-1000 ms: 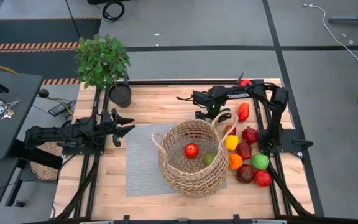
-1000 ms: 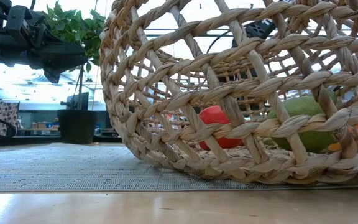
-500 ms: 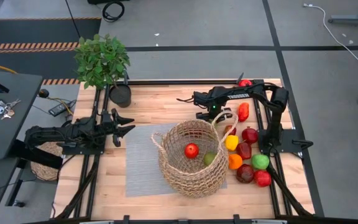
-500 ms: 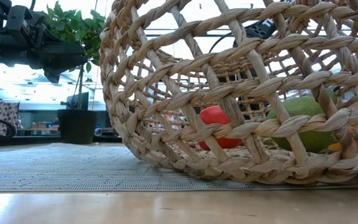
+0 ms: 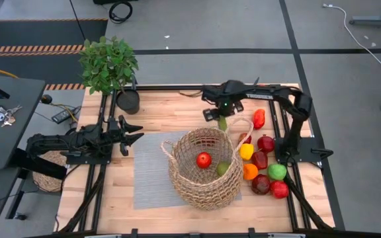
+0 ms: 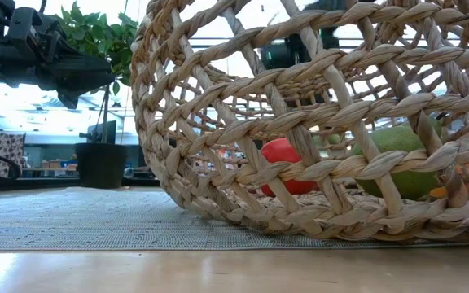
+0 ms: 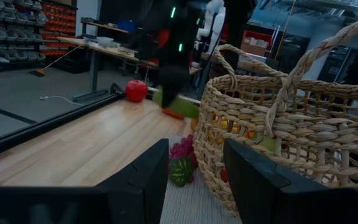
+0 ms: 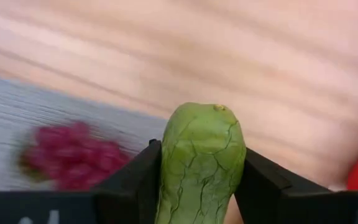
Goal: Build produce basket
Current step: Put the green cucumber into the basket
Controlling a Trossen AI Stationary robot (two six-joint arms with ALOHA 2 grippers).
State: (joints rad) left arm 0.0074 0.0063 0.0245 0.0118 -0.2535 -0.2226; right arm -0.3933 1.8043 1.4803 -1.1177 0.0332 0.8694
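Holding red (image 5: 204, 159) and green produce (image 5: 223, 168): the basket (image 5: 204, 188).

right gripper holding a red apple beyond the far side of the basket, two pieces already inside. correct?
Not quite. The right gripper is shut on a green ridged vegetable, not a red apple; the right wrist view shows it between the fingers. The rest holds: it's beyond the basket's far side, and a red fruit and a green one lie inside.
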